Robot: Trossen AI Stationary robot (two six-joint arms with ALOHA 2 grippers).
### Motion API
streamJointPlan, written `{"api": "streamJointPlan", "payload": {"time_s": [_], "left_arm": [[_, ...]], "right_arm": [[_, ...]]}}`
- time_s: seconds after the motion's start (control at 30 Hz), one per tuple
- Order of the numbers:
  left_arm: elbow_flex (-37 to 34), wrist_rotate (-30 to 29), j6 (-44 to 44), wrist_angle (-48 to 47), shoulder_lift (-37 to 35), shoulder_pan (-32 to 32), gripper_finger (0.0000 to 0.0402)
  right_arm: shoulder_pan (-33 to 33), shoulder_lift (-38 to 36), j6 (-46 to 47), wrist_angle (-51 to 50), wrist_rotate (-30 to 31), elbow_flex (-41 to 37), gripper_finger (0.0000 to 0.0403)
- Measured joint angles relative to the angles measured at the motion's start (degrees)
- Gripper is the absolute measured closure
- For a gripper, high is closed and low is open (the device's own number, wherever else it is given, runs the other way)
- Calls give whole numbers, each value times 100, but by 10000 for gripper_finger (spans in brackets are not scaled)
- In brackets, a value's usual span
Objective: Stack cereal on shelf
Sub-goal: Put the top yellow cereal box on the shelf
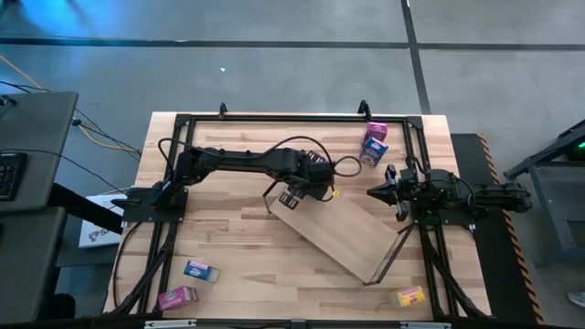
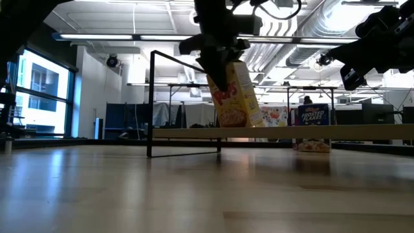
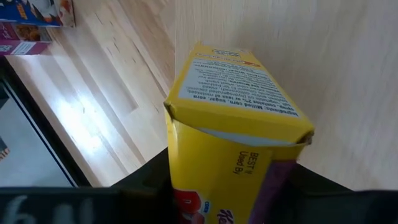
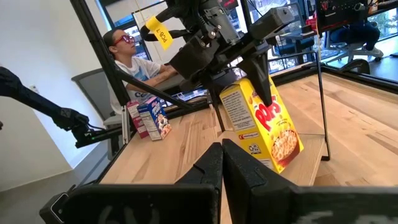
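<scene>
Left claw (image 4: 239, 74) grips yellow cereal box (image 4: 261, 121) over shelf (image 1: 334, 233).

floor: grey concrete (image 1: 274, 73)
windows: bright panes (image 2: 35, 97)
ceiling: exposed ducts (image 2: 304, 29), strip lights (image 2: 123, 37)

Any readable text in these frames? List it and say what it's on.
"POPS": on the yellow cereal box held by the left gripper over the shelf.
"BEST IF USED BY": on that box's side, left wrist view; the fine print on its end panel is too small to read.
"FROSTED FLAKES": on a blue box in the low view.
Yellow tag on the left arm: marked, not legible.
Other boxes: too small to read.
</scene>
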Motion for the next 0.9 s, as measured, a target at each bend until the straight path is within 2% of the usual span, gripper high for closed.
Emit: {"api": "streamJointPlan", "payload": {"time_s": [0.4,0.9], "left_arm": [[-17,-49,-9,-23,22,-74,172],[-13,-397,139,-13,3,-234,165]], "right_arm": [[-1,0,-2,1,0,0,402],[0,0,-1,1,0,1,402]]}}
